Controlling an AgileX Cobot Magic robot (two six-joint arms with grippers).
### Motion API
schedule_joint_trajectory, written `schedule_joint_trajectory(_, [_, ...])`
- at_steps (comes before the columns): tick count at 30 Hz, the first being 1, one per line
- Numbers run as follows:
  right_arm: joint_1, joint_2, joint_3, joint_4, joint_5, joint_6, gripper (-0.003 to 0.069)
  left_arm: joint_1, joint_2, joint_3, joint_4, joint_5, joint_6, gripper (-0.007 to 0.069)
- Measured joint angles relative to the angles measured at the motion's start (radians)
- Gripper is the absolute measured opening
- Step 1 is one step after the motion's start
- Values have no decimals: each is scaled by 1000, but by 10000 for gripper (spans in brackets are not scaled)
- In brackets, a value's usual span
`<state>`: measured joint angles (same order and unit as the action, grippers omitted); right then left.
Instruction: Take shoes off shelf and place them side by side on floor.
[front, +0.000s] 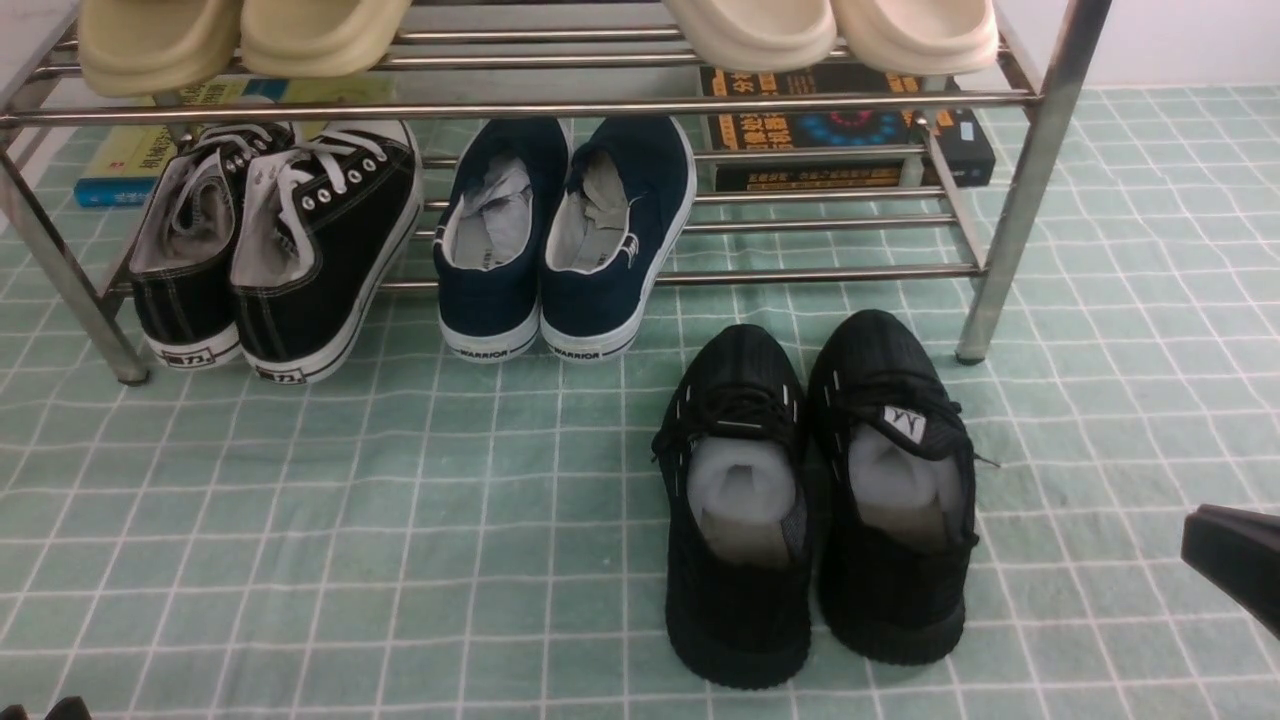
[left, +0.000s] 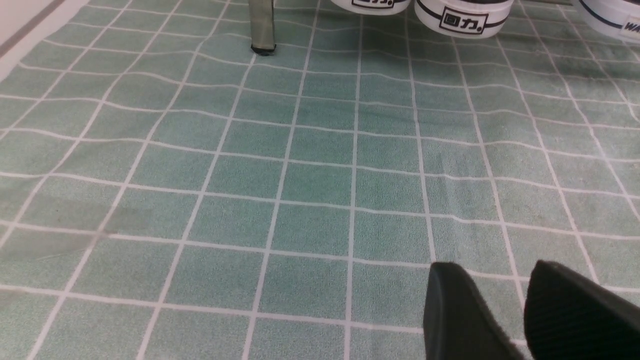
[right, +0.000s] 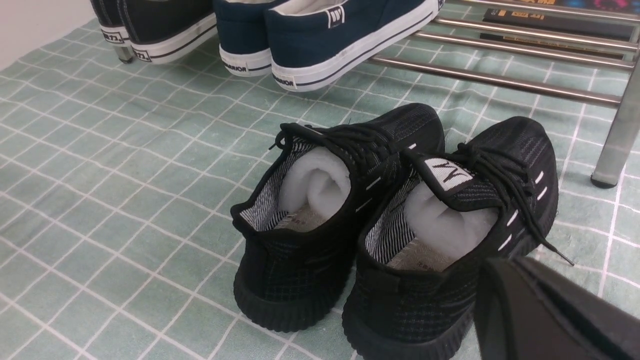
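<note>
The two black mesh shoes stand side by side on the green gridded floor (front: 400, 520), in front of the silver shelf (front: 1030, 180), with their toes toward it. White paper fills the left shoe (front: 738, 600) and the right shoe (front: 890, 580). In the right wrist view both shoes (right: 300, 280) rest flat with heels toward the camera, and nothing holds them. My right gripper (right: 510, 270) is shut and empty, just behind and to the right of the right shoe's heel, and it shows at the front view's right edge (front: 1200, 530). My left gripper (left: 495, 267) hangs open over bare floor.
On the shelf's lower tier sit black canvas sneakers with white soles (front: 290, 250) and navy slip-ons (front: 560, 240). Cream slippers (front: 830, 30) lie on the upper tier. Books (front: 850, 130) lie under the shelf. Its right front leg (front: 1000, 290) stands close to the right shoe.
</note>
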<state>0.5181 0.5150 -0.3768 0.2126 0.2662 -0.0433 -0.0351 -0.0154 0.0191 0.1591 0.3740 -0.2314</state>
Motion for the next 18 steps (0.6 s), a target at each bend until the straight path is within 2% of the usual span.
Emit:
schedule_joint_trajectory(12, [-1, -54, 25, -2, -4, 0, -1, 0, 0, 0, 0, 0, 0, 242])
schedule_joint_trajectory(16, [-66, -142, 84, -11, -8, 0, 1, 0, 0, 0, 0, 0, 0, 242])
schedule_joint_trajectory(18, [-161, -229, 156, -44, -7, 0, 3, 0, 0, 0, 0, 0, 0, 242])
